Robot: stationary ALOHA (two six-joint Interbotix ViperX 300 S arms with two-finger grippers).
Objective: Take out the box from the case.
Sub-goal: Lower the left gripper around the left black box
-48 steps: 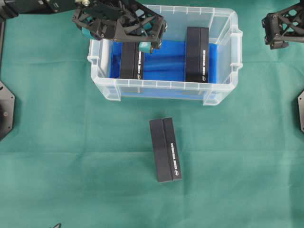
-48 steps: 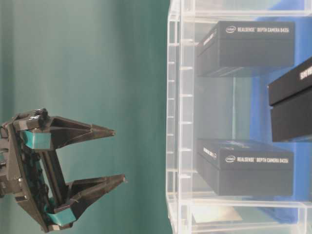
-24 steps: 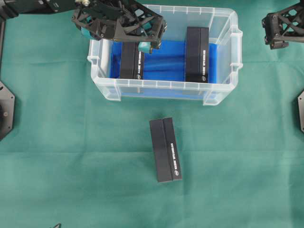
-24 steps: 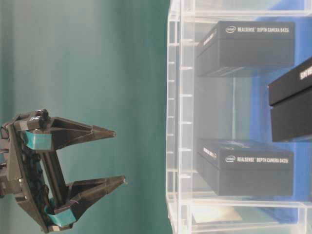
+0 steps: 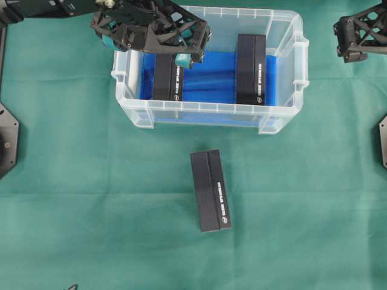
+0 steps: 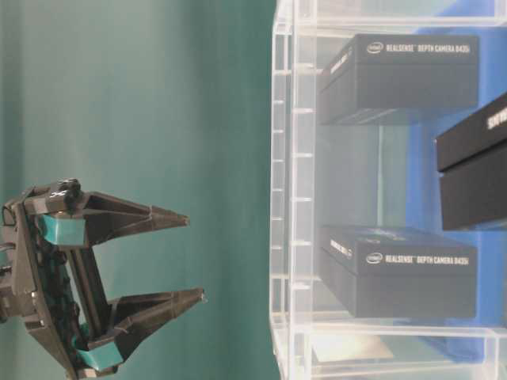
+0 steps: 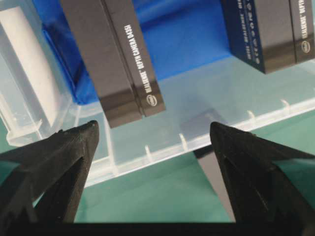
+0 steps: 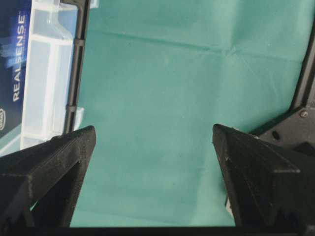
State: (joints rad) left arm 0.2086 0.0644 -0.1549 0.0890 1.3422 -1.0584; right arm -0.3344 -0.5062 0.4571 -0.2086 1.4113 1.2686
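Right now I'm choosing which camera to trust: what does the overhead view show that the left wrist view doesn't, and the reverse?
Only the overhead view shows the whole case, the right gripper open off to the side over the cloth, and the entire box on the cloth. Only the left wrist view shows the print on the left box large enough to read. Both show two boxes in the case and the open left gripper above it.

Left gripper (image 5: 187, 54): from my seat, a black lattice frame of open triangular struts, with teal patches near the finger roots.
Right gripper (image 5: 338, 42): the same black truss build; I see only part of it at the picture's edge.
Fingers (image 6: 150, 215): matte black, wedge-shaped, tapering to thin tips, with a layered grain on the surface.
Teal tape (image 6: 59, 229): I see bands of it wrapped where each finger meets the body.
Screws: small dark heads along the frame.
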